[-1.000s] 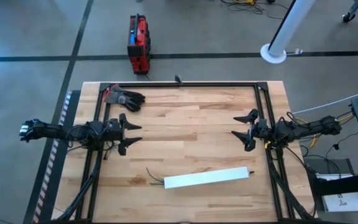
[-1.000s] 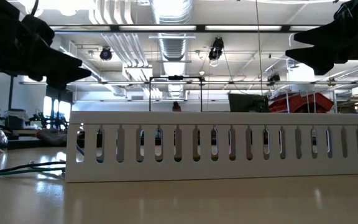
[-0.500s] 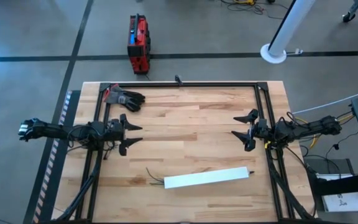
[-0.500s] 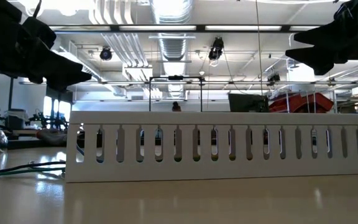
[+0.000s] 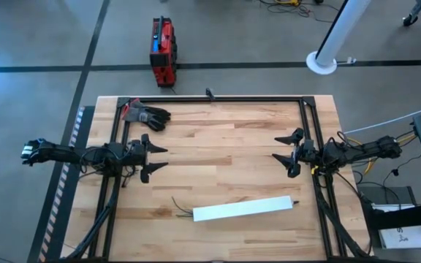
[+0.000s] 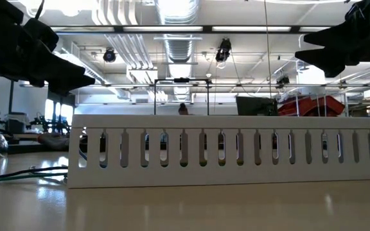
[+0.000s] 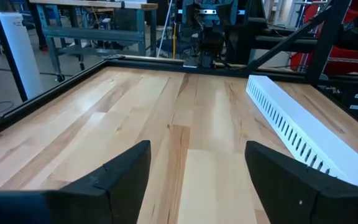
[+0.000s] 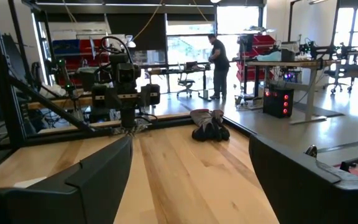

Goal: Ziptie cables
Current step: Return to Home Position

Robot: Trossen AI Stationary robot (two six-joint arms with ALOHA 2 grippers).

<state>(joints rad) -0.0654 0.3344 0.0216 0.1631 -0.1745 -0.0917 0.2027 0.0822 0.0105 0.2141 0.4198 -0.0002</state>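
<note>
Looking straight down on a wooden table [image 5: 218, 131], we see both dark arms parked apart and holding nothing. The left end effector [image 5: 164, 157] is at 9 o'clock and the right end effector [image 5: 275, 147] at 3 o'clock, each with its two fingers spread wide and pointing toward the table's centre. At 6 o'clock lies a long white slotted cable duct [image 5: 243, 209] with its cover on. The cables [image 5: 181, 208] run into it; only a short stretch of thin dark and greenish wire trails onto the wood from the duct's 9 o'clock end, well apart from either arm. A dark work glove [image 5: 146, 115] rests near 11 o'clock. We judge the cables light, limp and a little slick, apt to bend away or slip from a pinch at their loose tips; the firmer hold would be close to where they leave the duct. The duct itself looks like stiff, light plastic, best taken across its narrow width near the middle so that it lifts level.
</note>
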